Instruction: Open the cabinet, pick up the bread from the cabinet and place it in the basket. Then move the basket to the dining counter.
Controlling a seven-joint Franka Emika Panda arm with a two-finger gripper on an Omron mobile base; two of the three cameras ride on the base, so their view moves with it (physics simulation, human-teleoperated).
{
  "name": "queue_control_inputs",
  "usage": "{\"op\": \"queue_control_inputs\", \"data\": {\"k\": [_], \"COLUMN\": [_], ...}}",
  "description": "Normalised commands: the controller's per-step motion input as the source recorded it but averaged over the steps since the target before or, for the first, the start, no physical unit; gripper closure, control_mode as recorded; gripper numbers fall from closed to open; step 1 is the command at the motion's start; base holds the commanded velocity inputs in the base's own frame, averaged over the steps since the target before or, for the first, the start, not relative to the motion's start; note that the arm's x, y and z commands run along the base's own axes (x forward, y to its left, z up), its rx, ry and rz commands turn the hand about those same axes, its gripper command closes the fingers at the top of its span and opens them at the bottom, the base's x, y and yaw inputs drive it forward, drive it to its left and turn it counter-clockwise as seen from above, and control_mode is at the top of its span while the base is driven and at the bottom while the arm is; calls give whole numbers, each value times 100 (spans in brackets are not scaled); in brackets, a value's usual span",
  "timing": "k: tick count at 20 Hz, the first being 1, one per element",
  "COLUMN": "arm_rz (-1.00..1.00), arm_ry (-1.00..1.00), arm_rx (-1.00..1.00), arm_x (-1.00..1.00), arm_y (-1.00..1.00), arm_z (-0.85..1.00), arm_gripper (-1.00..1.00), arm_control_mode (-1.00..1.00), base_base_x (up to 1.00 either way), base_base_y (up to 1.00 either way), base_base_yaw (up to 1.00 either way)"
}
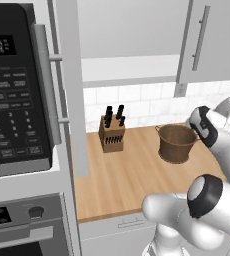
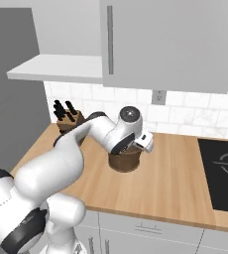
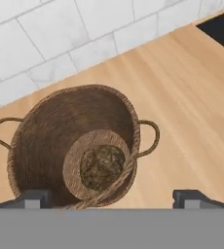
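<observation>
1. The round brown woven basket (image 3: 75, 146), tapered like a short bucket with a loop handle on either side, is seen in the hand view directly below and ahead of the pincer (image 3: 111, 197); its rim lies between the two dark fingertips (image 3: 33, 198).

2. The small dark brown rough-surfaced bread (image 3: 102, 166) is seen lying on the basket's floor, so the placing step is judged to be done.

3. The pincer is spread wide and nothing is held between its tips; the bread lies free of both.

4. The basket is shown upright on the light wood counter (image 1: 132, 180), in front of the white square-tiled wall (image 3: 50, 44) and well to the right of the wooden knife block with black handles (image 1: 111, 131).

5. The coming move is judged to turn on the basket's rim and its two handles: their line runs roughly across the hand view, about parallel to the line between the fingertips. A grasp of the near rim wall, or of the right-hand loop (image 3: 150, 138), would call for a short descent.

6. In the right base view the white arm is reached forward over the counter, bent at the elbow, with the wrist turned down over the basket (image 2: 126, 159) and the hand covering part of its top.

7. The light grey wall cabinet (image 1: 69, 85) is seen with its door swung open.
</observation>
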Motion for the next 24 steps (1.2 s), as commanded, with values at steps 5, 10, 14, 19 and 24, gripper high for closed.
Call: {"op": "queue_control_inputs", "data": {"k": [5,10,14,19,24], "arm_rz": [-55,-8,2,1,0], "arm_ry": [12,7,0,0,0], "arm_rx": [29,40,20,1,0], "arm_x": [-57,-39,-7,5,20], "arm_y": [-31,2,28,34,15], "arm_z": [1,3,0,0,-25], "arm_gripper": [-100,-100,-100,-100,-100], "arm_control_mode": [-100,-100,-100,-100,-100], "base_base_x": [0,0,0,0,0], "base_base_y": [0,0,0,0,0], "base_base_yaw": [0,0,0,0,0]}}
